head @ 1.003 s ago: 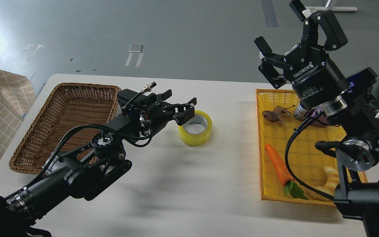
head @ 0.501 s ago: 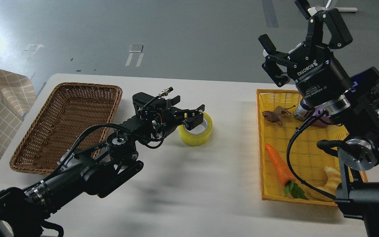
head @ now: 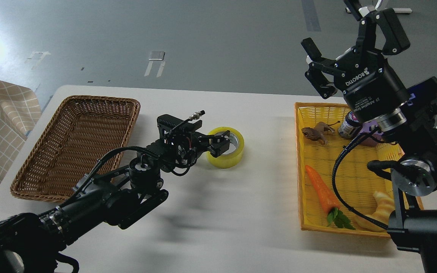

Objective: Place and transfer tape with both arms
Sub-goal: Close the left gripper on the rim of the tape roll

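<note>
The tape [head: 227, 152] lies flat on the table [head: 218, 212], right at the left gripper [head: 220, 141] tips, hole facing up; one finger dips into its core, the fingers are open and do not pinch the wall; the left arm reaches low and level; the right gripper [head: 349, 40] hangs high, well apart, fingers spread.

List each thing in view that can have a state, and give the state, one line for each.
tape: lying flat on the table, core opening up.
left gripper: at the tape, one of its fingers over the core; open.
right gripper: raised, open, holding nothing.
brown wicker basket: upright, nothing seen inside.
yellow basket: upright, holding toys.
carrot: lying in the yellow basket.
</note>
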Robot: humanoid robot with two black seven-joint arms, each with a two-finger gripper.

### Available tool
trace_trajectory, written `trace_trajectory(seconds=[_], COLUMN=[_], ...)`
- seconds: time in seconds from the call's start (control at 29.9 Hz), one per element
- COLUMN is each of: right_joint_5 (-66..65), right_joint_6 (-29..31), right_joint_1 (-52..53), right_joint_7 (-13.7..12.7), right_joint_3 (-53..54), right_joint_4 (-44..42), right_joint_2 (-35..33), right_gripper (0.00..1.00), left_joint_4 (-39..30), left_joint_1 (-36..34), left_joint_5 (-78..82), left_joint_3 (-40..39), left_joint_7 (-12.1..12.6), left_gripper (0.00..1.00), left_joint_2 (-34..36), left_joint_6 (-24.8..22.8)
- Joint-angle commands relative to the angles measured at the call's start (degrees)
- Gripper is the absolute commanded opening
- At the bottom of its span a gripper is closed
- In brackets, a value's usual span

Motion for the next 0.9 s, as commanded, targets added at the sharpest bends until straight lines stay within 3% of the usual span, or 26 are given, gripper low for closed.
trace_trajectory(seconds=[0.0, 0.67, 0.87], right_joint_5=[0.0, 0.0, -0.1], right_joint_6=[0.1, -0.1, -0.1], right_joint_1=[-0.5, -1.9, -2.5], right_joint_7=[0.0, 0.0, -0.1], right_joint_3=[0.0, 0.5, 0.5], right_joint_4=[0.0, 2.0, 2.3], right_joint_2=[0.0, 0.0, 0.0], right_gripper=[1.0, 1.0, 1.0], left_joint_4=[0.4, 6.6, 9.1], left_joint_1=[0.5, -0.3, -0.3], left_joint_5=[0.0, 0.0, 0.0], left_joint_3=[0.1, 0.4, 0.4], left_joint_7=[-0.1, -0.9, -1.0], left_gripper=[0.98, 0.98, 0.92], left_joint_2=[-1.0, -1.7, -1.7], left_joint_6=[0.0, 1.4, 1.4])
